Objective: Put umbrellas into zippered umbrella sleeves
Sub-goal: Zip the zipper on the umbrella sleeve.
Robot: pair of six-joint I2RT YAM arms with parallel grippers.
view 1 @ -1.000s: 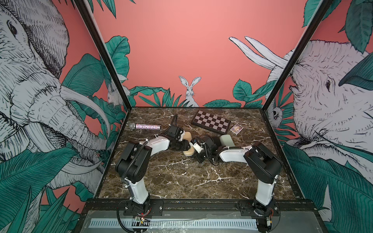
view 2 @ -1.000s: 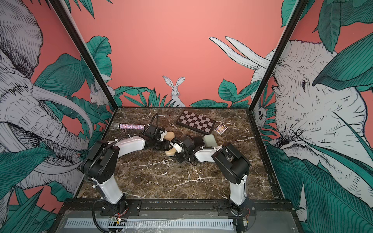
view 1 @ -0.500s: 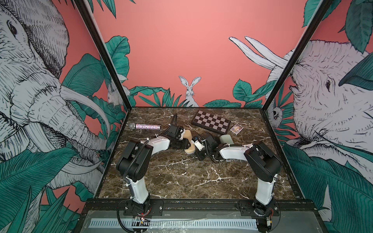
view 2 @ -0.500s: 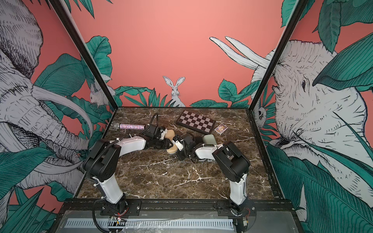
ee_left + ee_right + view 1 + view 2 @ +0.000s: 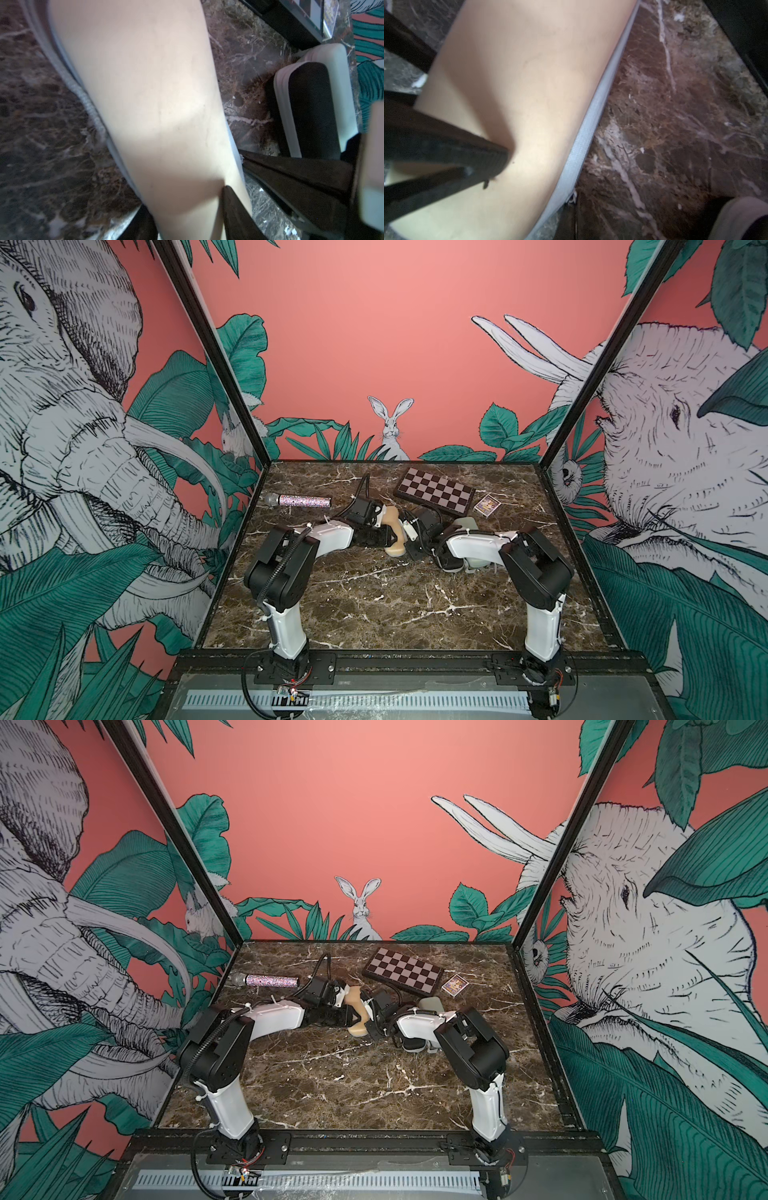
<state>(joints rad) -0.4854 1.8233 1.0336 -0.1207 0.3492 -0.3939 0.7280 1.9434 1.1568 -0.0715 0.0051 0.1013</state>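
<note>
Left end effector [image 5: 185,207] we see clamped on the beige sleeve [image 5: 392,519] from 9 o'clock; right end effector [image 5: 500,164], at 3 o'clock, stands closed.

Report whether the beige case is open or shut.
Seemingly shut: the beige case shows only outer shell and grey zipper edge, no inside. Fully zipped: cannot tell.

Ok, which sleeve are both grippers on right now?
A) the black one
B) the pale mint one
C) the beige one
C: each wrist view is filled by the beige sleeve. The left gripper has its jaws astride it, and the shut right gripper has its tips against the shell.
</note>
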